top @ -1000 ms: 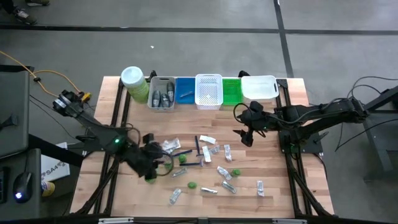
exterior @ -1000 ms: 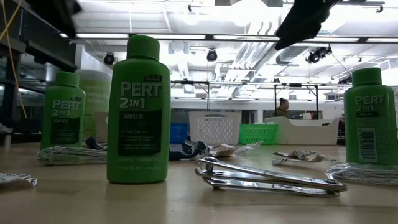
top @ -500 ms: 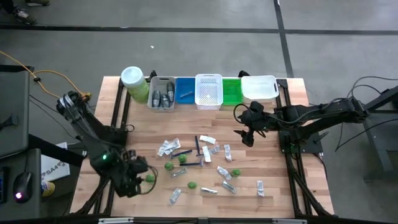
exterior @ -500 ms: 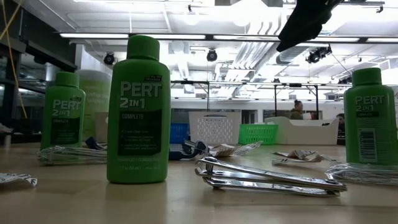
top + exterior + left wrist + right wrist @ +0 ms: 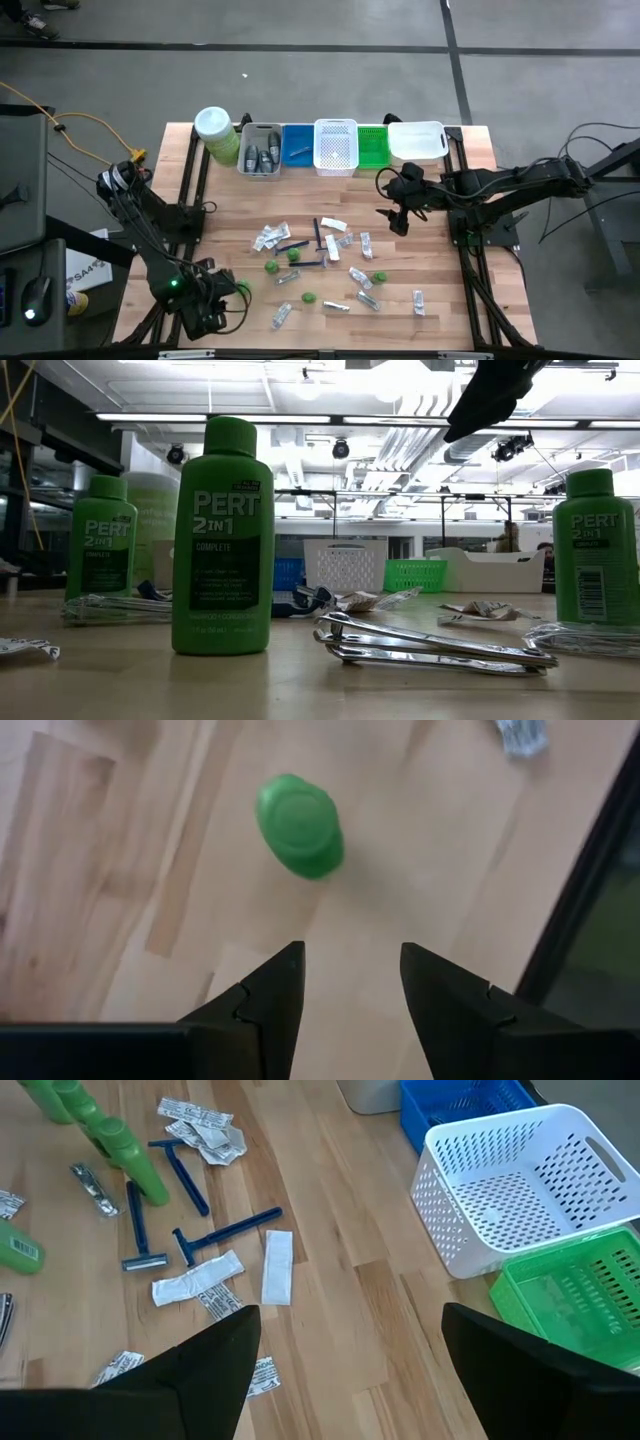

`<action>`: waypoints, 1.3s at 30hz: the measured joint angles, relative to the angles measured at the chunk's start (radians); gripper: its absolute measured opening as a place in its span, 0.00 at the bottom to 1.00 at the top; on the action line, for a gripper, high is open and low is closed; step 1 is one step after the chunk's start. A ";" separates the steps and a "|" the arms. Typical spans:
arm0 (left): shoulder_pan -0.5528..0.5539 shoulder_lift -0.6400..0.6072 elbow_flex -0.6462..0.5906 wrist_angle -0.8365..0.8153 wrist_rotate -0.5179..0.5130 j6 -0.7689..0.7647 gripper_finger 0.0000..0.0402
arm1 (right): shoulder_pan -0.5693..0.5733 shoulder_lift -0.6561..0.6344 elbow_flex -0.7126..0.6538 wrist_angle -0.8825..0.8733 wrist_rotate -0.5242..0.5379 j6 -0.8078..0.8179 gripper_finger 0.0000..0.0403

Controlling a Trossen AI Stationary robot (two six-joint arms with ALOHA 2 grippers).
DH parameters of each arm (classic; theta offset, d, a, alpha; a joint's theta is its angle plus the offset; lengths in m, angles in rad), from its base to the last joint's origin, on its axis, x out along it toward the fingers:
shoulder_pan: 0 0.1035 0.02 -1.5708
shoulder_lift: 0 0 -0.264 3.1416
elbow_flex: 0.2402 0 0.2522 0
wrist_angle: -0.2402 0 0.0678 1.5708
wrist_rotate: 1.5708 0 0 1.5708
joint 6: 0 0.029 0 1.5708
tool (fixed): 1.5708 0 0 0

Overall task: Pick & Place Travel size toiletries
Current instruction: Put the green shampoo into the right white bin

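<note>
Our left gripper (image 5: 207, 308) has swung back from the toiletry scatter to the table's near-left corner, jaws apart and empty; a green Pert bottle (image 5: 298, 825) stands just ahead of it. Our right gripper (image 5: 398, 220) stays wide open, empty, near the bins (image 5: 336, 146). Nothing got picked.

Glossy plastic bottle (image 5: 223, 540) (green), shiny metal clippers (image 5: 430, 645), wooden table (image 5: 440, 280).
</note>
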 joint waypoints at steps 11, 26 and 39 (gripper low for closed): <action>-0.038 0.048 0.000 -0.034 -0.102 -0.121 0.65 | 0.000 0.000 0.000 -0.009 -0.003 0.013 0.76; -0.193 0.301 -0.002 0.016 -0.322 -0.371 0.69 | 0.000 0.000 0.000 -0.015 0.000 0.005 0.76; -0.210 0.481 0.001 0.048 -0.505 -0.500 0.69 | 0.000 0.000 0.000 -0.006 0.000 0.005 0.76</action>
